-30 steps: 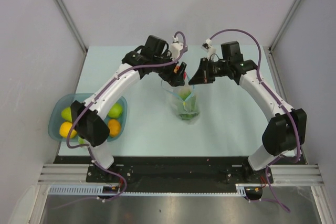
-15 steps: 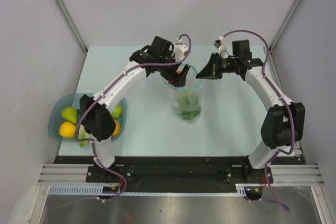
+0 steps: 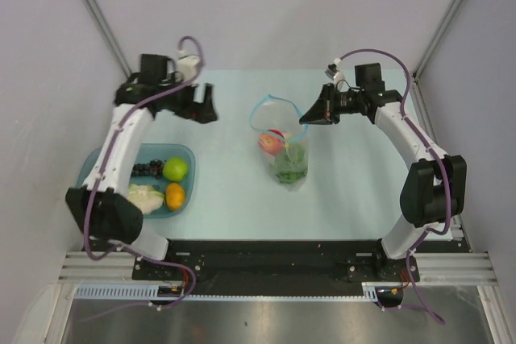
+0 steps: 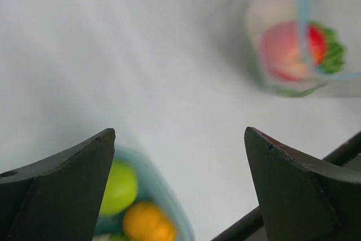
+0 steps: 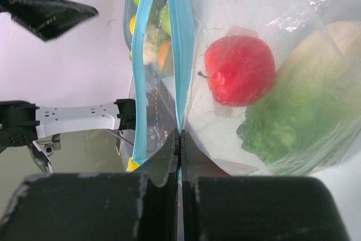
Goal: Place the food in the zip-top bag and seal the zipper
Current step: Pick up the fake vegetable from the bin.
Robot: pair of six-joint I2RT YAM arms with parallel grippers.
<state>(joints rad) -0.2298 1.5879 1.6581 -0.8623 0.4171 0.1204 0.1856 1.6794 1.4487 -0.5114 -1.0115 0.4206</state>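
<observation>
The clear zip-top bag (image 3: 280, 147) stands mid-table with its mouth open and its blue zipper (image 5: 179, 38) parted. A red apple (image 3: 272, 142) and green lettuce (image 3: 291, 164) lie inside; both show in the right wrist view, the apple (image 5: 240, 69) above the lettuce (image 5: 290, 125). My right gripper (image 3: 307, 116) is shut on the zipper strip at the bag's right rim (image 5: 180, 137). My left gripper (image 3: 205, 107) is open and empty, well left of the bag, over bare table (image 4: 177, 132). A green fruit (image 3: 176, 168) and an orange fruit (image 3: 174, 196) remain in the bowl.
The teal bowl (image 3: 103, 160) sits at the table's left front and also holds a pale leafy piece (image 3: 145, 196) and a dark item (image 3: 148, 168). Its rim (image 4: 169, 207) shows under my left fingers. Grey walls enclose the table on three sides.
My left arm has swung left, away from the bag's mouth. The red apple now lies inside the bag. My right gripper still holds the bag's rim.
</observation>
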